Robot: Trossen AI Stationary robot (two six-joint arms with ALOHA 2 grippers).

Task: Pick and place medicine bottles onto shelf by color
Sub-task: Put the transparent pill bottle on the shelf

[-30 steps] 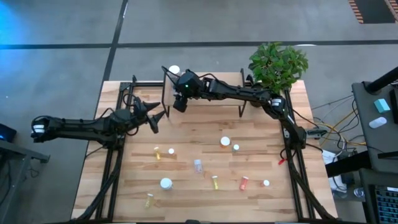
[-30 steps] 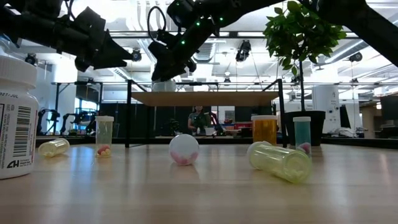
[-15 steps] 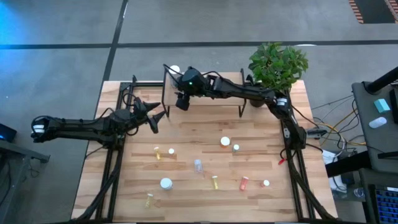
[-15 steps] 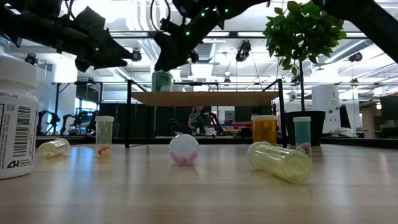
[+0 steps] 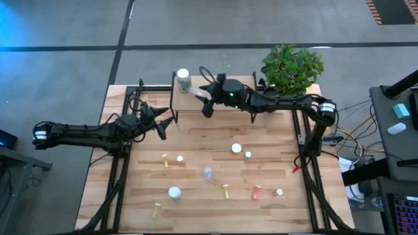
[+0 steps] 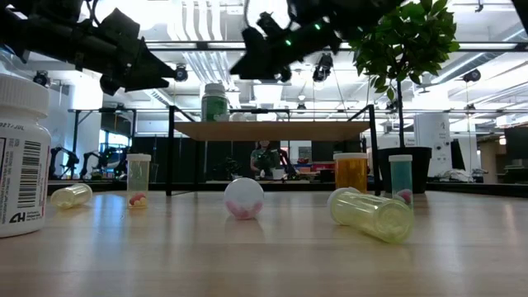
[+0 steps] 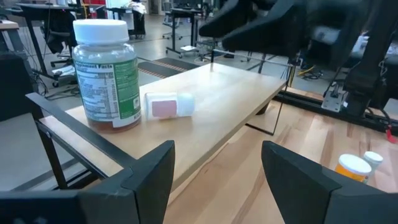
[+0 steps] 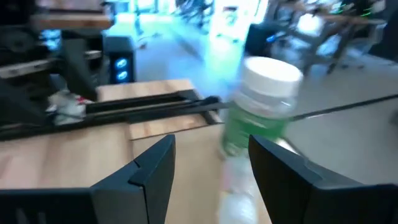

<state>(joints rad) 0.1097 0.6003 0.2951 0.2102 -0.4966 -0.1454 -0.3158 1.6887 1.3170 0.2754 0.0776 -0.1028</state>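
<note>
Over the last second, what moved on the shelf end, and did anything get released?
The right end effector rose clear of the green-labelled bottle, which already stood upright at the shelf's left end beside a small vial lying flat, then backed off rightward with fingers open. The left end effector stayed hovering off the shelf's near-left corner, open. The bottles scattered on the table did not move.

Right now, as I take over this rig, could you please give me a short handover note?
Right gripper: open, empty, above the shelf, beside the green bottle.
Left gripper: open, empty, hovering by the shelf's left end.
Done: green bottle stands upright at the shelf's left end; a small clear vial lies on its side next to it.
Left: about nine bottles on the table, some standing, some lying, among them an orange vial and a large white-capped bottle.
</note>
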